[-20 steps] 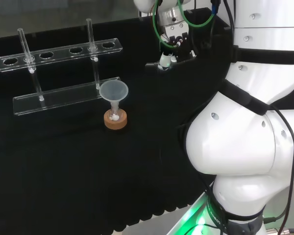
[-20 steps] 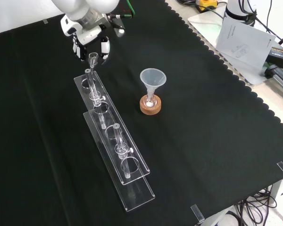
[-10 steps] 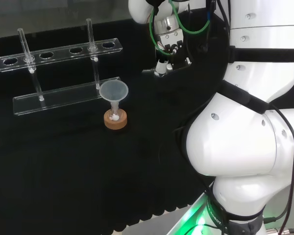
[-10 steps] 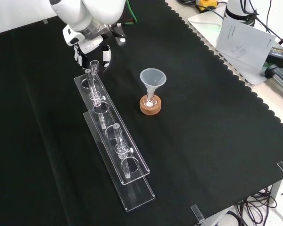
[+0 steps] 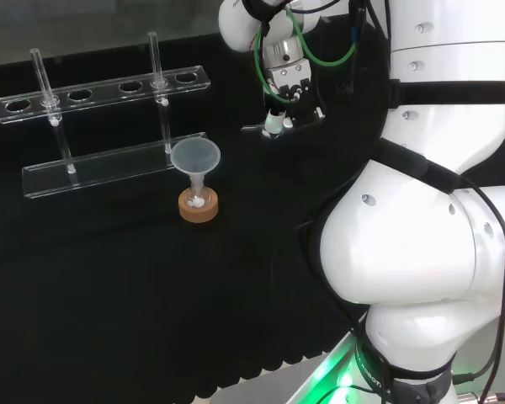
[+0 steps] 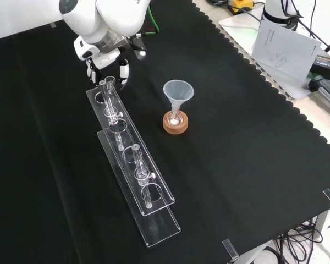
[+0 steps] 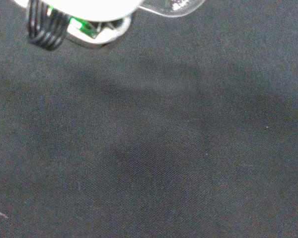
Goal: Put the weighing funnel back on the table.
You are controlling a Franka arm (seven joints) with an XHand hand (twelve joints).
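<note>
Black desk cloth (image 6: 236, 165) lies bare beneath my hand (image 6: 103, 53), hovering low by the rack (image 6: 129, 165), presumably for set-down. It grips a clear tube.

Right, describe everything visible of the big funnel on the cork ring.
The funnel is a clear, slightly cloudy cone, glass or plastic, standing upright with its wide round mouth up. Its narrow stem drops into a small clear flask seated on a round cork ring on the black cloth. In the front view it stands to the right of the clear tube rack, apart from it. Only the flask touches it.
</note>
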